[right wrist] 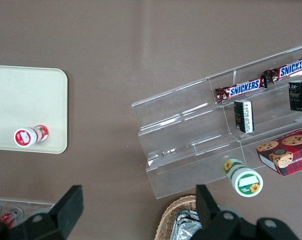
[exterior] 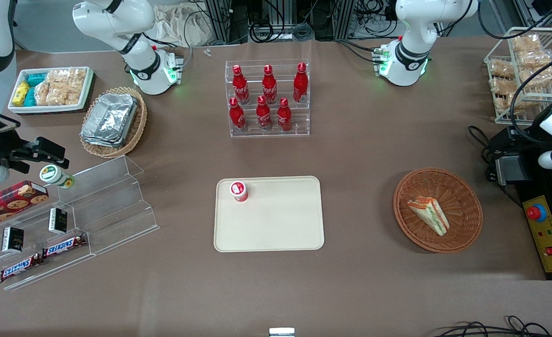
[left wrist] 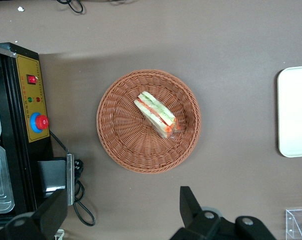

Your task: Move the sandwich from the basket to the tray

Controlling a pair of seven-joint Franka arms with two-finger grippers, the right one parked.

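Sandwich lies inside the round brown basket on the worktop, at the working arm's end, with its cut edge showing orange and green layers. The claw hangs high above the worktop just beside the basket, its fingers spread wide apart and holding nothing. The beige tray sits near the middle of the worktop, well apart from the basket, and a small red can stands in one corner of it.
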